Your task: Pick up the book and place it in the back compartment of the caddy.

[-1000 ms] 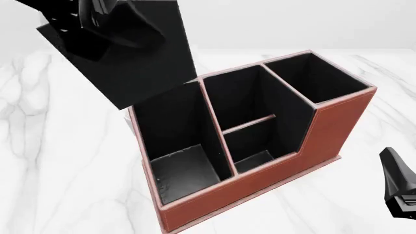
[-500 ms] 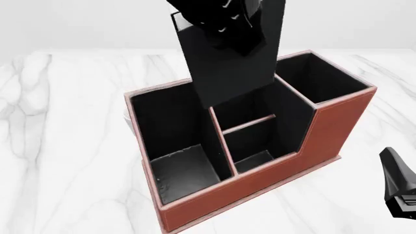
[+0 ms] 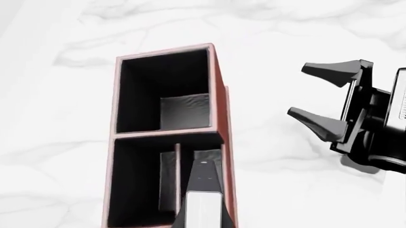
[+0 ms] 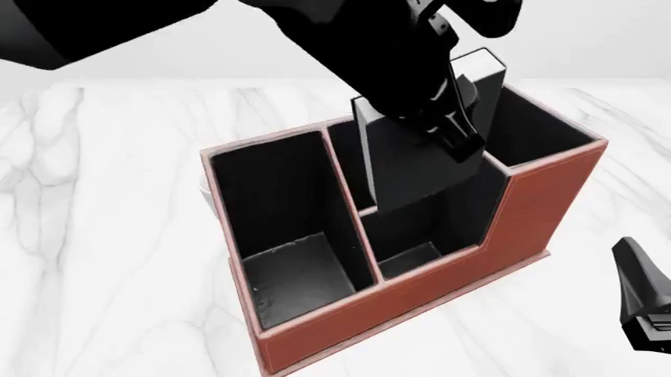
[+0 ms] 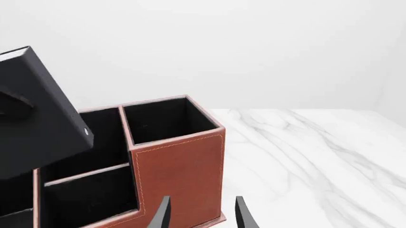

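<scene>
The black book (image 4: 414,169) hangs tilted over the middle sections of the reddish-brown caddy (image 4: 419,298), with its white page edge (image 4: 485,56) uppermost. My left gripper (image 4: 456,129) is shut on the book, and its arm hides part of the caddy's back wall. How deep the book's lower edge sits, I cannot tell. The left wrist view looks down the book (image 3: 203,209) into the caddy (image 3: 225,123). Low at the right of the table, my right gripper (image 4: 642,302) stands open and apart from the caddy. It also shows in its own view, right gripper (image 5: 199,213), with the book (image 5: 38,118) beyond.
The caddy rests on a white marble table (image 4: 105,236). Its tall right section (image 4: 524,126) and long left section (image 4: 283,236) hold nothing. A low divider (image 5: 85,175) splits the middle. The right gripper (image 3: 323,99) appears beside the caddy in the left wrist view.
My left arm has carried the book from the upper left across to the right and down over the caddy's middle sections. The right gripper has stayed put.
</scene>
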`<state>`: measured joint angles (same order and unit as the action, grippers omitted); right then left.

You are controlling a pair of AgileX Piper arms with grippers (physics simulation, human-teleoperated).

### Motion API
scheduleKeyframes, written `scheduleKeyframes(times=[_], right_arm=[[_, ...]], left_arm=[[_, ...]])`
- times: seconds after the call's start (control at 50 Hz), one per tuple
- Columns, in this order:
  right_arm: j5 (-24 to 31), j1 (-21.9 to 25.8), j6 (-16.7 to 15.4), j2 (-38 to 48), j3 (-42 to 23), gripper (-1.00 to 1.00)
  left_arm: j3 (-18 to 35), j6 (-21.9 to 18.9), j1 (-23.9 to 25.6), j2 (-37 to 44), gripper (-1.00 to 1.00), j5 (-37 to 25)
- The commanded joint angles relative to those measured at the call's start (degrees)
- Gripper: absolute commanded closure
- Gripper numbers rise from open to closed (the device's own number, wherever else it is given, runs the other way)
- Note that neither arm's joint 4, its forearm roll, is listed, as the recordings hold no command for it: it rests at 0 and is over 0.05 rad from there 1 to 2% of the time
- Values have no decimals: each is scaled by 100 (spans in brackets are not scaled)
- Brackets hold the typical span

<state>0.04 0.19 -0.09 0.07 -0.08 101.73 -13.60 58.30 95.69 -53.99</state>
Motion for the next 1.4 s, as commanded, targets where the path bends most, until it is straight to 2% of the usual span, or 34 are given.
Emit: scheduleKeyframes(times=[0.02, 0.64, 1.4], right_arm=[[-1, 1, 0, 0, 0, -100], [-1, 0, -1, 0, 0, -100], [0, 0, -2, 0, 0, -100]], left_arm=[[-468, -51, 16, -16, 100, 556], [-1434, 52, -32, 43, 100, 1669], [-2017, 199, -156, 380, 100, 2458]])
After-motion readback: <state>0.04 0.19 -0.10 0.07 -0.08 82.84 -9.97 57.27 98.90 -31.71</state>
